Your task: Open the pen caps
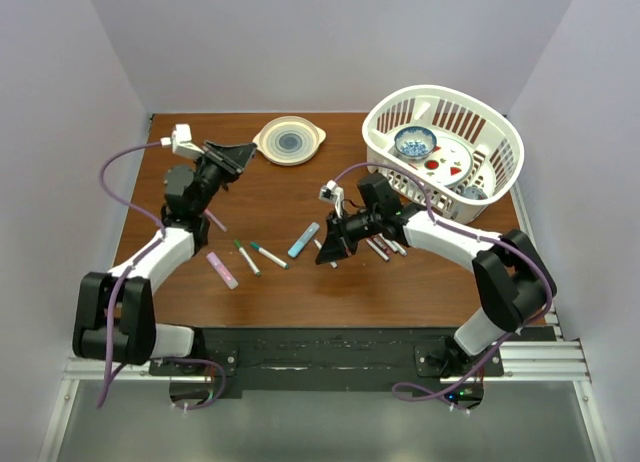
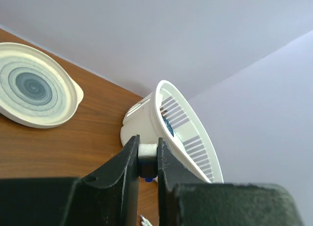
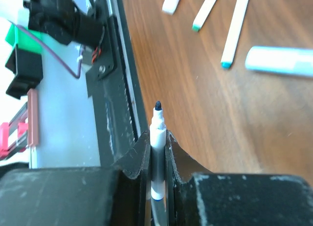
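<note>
Nearest the arms, a pink highlighter lies on the table. Just beyond it are two thin pens, slanting from far-left to near-right, each capped at its far-left end: one green cap, one teal cap. A light-blue highlighter lies beside them. The right gripper is clamped on a white pen with its long axis along the fingers and its bare black tip pointing to the left. More pens lie past it (partly hidden by the arm, so uncounted). Farther back, the raised left gripper pinches a white stub with a blue end; whether that is a cap cannot be told. Beyond stand one plate and one basket holding a bowl.
</note>
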You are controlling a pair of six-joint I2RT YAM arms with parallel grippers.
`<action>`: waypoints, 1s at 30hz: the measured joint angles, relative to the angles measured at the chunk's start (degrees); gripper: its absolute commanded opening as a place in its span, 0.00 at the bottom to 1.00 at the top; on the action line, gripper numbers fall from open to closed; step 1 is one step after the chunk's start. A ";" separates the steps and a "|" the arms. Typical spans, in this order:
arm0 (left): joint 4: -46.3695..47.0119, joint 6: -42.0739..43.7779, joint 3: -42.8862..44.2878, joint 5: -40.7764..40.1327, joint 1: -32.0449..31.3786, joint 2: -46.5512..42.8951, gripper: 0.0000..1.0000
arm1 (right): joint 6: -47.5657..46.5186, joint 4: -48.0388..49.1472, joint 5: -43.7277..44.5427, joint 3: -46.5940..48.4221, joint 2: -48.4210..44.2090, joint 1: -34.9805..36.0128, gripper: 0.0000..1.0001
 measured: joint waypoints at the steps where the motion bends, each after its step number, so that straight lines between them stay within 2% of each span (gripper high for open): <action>1: 0.02 0.00 -0.50 -0.48 0.44 -0.83 0.00 | -0.87 -0.83 -0.09 0.00 0.00 0.04 0.00; 7: -6.38 0.37 -4.22 -2.05 4.28 -1.05 0.00 | -11.19 -10.05 0.00 2.43 -0.15 -0.24 0.00; 15: -21.70 2.91 -0.90 -4.63 13.11 13.60 0.01 | -18.43 -15.47 1.20 3.89 -0.98 -0.31 0.00; 20: -28.28 5.07 5.73 -7.28 14.78 20.28 0.20 | -19.82 -16.44 1.31 4.09 -0.98 -0.35 0.00; 25: -32.81 7.54 15.47 -10.03 15.30 27.30 0.27 | -20.41 -17.51 1.95 4.17 -0.98 -0.35 0.00; 30: -36.26 9.27 21.97 -10.75 15.54 32.74 0.39 | -20.63 -17.88 2.29 4.39 -0.98 -0.52 0.00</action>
